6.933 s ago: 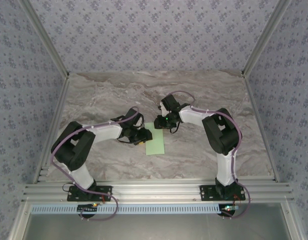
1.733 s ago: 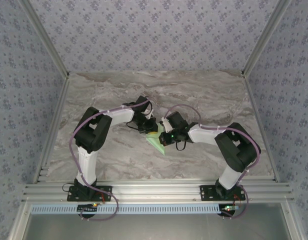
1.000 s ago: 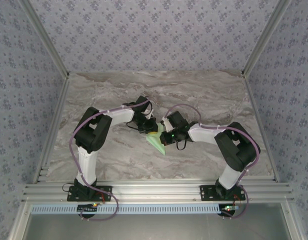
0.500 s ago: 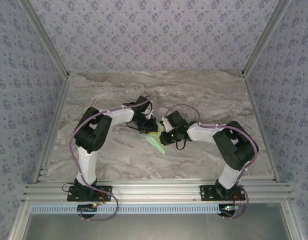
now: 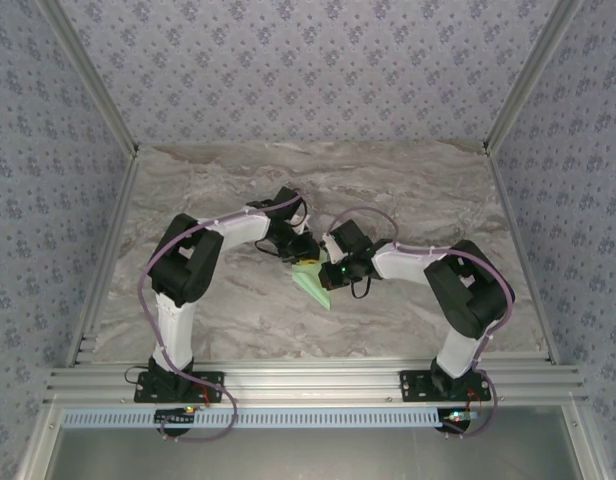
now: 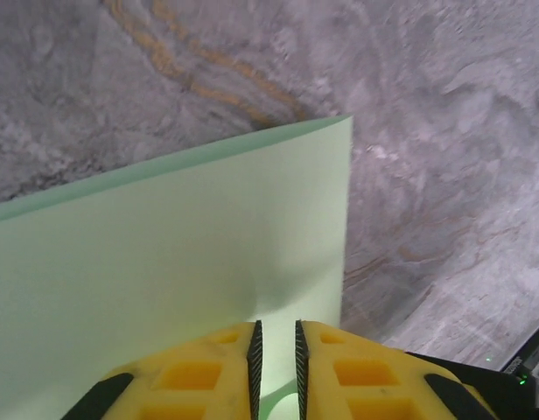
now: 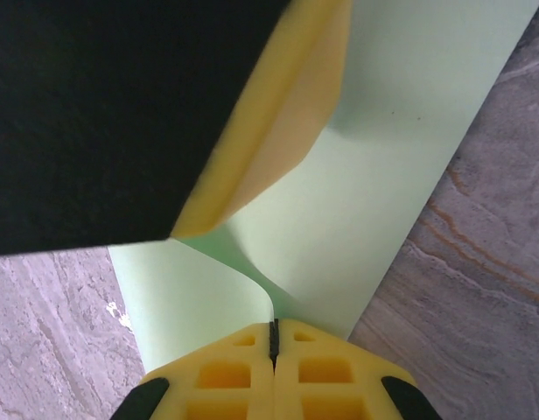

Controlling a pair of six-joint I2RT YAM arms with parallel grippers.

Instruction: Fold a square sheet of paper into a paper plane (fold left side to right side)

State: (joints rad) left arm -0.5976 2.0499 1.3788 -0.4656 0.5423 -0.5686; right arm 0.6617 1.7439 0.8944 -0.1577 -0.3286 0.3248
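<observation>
The square sheet of paper (image 5: 314, 285) is pale green and lies partly folded on the marble table (image 5: 408, 190) between both arms. In the left wrist view the paper (image 6: 164, 254) spreads out under my left gripper (image 6: 276, 337), whose jaws stand slightly apart with paper showing through the narrow gap. My left gripper (image 5: 301, 253) sits at the sheet's far end. My right gripper (image 5: 324, 268) is just right of it. In the right wrist view my right gripper (image 7: 274, 332) is shut on a lifted, curling edge of the paper (image 7: 383, 149). The left gripper's yellow finger (image 7: 278, 131) hangs above it.
The two grippers are almost touching over the sheet. Patterned walls and an aluminium frame (image 5: 98, 110) enclose the table on three sides. Bare marble lies to the left (image 5: 188, 180) and at the back.
My left gripper's jaws have parted a little over the paper in the last half second. The right gripper stays shut on the paper's edge, and both arms have barely shifted.
</observation>
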